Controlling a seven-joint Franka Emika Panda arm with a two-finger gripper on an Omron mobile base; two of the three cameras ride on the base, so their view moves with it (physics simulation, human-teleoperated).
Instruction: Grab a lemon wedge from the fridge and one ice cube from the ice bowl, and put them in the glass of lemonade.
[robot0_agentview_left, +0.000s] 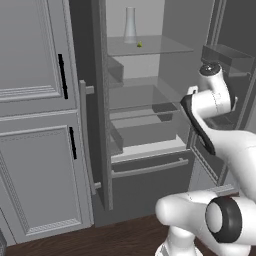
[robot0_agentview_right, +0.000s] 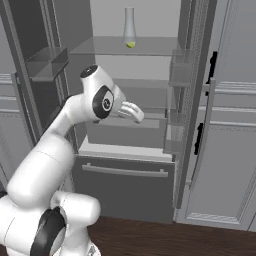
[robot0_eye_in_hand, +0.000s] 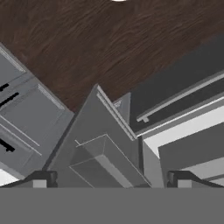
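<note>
**Fridge open, hand empty, wedge on top shelf**

Fridge (robot0_agentview_left: 150, 165): both doors swung open, one bottom drawer shut with one long light handle.

One lemon wedge (robot0_agentview_left: 139, 44) near top centre of the left base view, on the upper glass shelf, just beside the foot of one tall clear flask (robot0_agentview_left: 130, 24). In the right base view it sits at top centre, in front of the flask base.

Gripper (robot0_eye_in_hand: 111, 179): in the hand view two dark fingertips stand at the bottom edge, left and right, spread fully wide, nothing between them. That camera looks down on the fridge door edge, the drawer handle and dark wood floor (robot0_eye_in_hand: 100, 43).

Two panelled cabinet doors (robot0_agentview_left: 35, 125) with black handles at left of the left base view.
</note>
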